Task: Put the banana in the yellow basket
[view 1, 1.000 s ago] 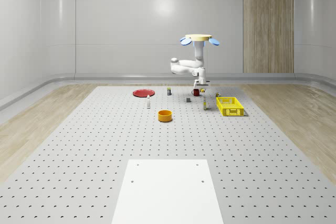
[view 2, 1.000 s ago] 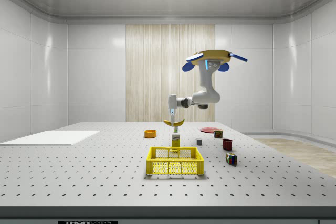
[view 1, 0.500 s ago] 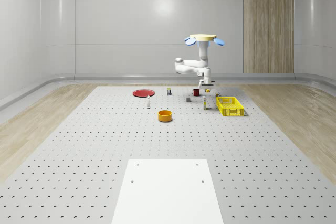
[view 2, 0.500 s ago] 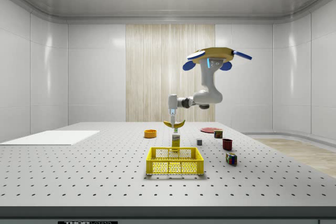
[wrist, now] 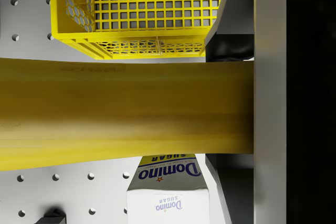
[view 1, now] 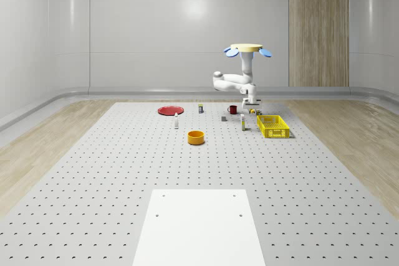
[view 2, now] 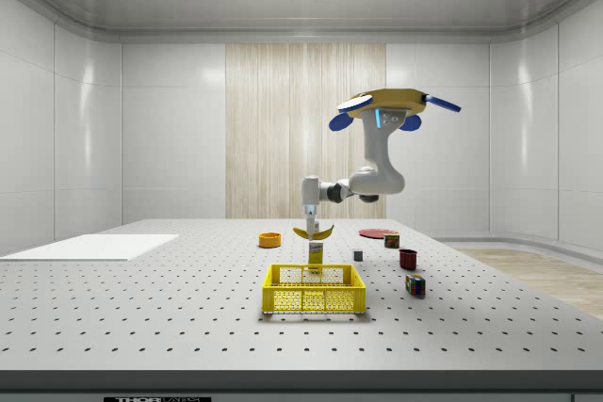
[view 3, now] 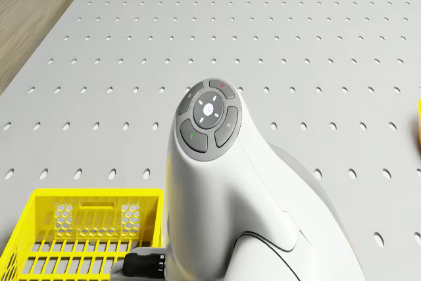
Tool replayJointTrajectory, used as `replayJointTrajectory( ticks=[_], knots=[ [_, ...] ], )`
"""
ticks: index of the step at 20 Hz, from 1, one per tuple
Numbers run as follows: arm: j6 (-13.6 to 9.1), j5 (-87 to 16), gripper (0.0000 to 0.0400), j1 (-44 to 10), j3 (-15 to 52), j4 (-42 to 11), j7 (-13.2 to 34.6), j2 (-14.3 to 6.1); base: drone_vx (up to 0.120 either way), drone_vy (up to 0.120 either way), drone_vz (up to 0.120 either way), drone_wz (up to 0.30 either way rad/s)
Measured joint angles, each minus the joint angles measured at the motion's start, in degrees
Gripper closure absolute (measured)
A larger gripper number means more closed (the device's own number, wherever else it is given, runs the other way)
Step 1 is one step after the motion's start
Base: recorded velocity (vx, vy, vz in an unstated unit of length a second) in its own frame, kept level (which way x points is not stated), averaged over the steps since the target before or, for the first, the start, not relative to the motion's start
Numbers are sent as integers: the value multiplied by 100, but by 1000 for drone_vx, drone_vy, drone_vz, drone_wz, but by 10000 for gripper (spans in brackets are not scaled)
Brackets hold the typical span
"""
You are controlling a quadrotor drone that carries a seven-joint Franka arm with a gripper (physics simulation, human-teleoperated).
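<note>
The banana (view 2: 313, 232) hangs in the air with my gripper (view 2: 311, 224) shut on it, just above the Domino sugar box (view 2: 316, 251) and behind the yellow basket (view 2: 314, 289) as the side view shows it. In the wrist view the banana (wrist: 121, 111) runs across the frame against a grey finger (wrist: 270, 98), with the basket (wrist: 142, 9) and the sugar box (wrist: 168, 190) on the table below. The drone (view 1: 248, 48) hovers over the table a little to the whole-scene view's left of the basket (view 1: 273, 126). The arm (view 3: 223, 182) reaches down beside the basket's corner (view 3: 85, 228).
On the perforated table lie a red plate (view 1: 169, 110), an orange bowl (view 1: 196, 137), a red mug (view 1: 232, 109), a grey cube (view 1: 223, 118) and a small bottle (view 1: 176, 121). A coloured cube (view 2: 415, 285) sits near the basket. A white pad (view 1: 199, 225) covers the near end.
The drone and arm have shifted toward the whole-scene view's right, closer to the basket. The banana has come down a little, still held in the gripper.
</note>
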Motion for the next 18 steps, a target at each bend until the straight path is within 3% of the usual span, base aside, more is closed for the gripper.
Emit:
replayJointTrajectory(
  ticks=[18],
  knots=[
    [54, 22, 207, -11, 8, 2, 8, -57, 0, 120, -49, 0]
  ],
)
